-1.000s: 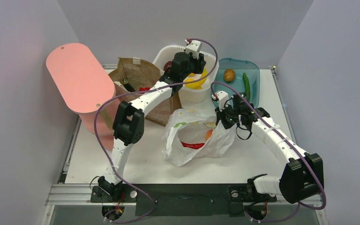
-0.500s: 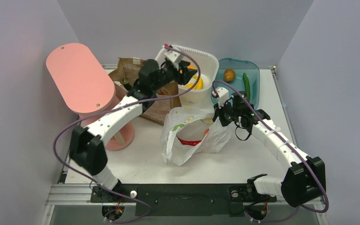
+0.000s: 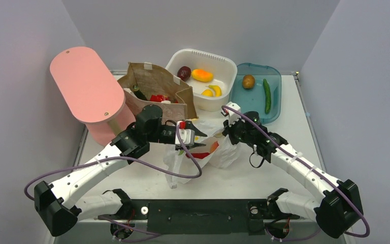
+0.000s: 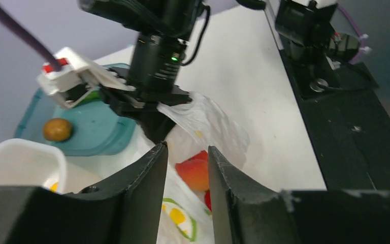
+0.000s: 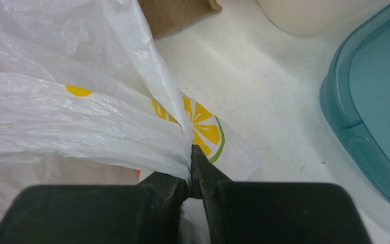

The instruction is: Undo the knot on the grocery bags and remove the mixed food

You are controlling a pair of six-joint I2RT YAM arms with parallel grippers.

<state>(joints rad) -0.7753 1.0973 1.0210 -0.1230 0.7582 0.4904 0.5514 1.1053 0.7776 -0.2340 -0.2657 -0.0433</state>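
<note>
A white grocery bag with yellow citrus marks lies mid-table with its mouth pulled open. My right gripper is shut on a bunched fold of the bag's right edge and shows as right gripper in the top view. My left gripper is open at the bag's left mouth, left gripper in the top view. Nothing sits between its fingers. Just beyond the tips, inside the bag, lies a round peach-coloured fruit, with a red pepper below it. A long green cucumber lies in the teal tray.
A brown paper bag stands behind the left arm. The white tub holds orange-yellow fruits and a dark red one. A brown kiwi-like fruit shares the teal tray. A pink stand fills the left side.
My left arm swung from above the white tub up and back to the bag's mouth, its jaws narrowing slightly. The right gripper kept its hold and shifted a little left; the bag sagged lower.
</note>
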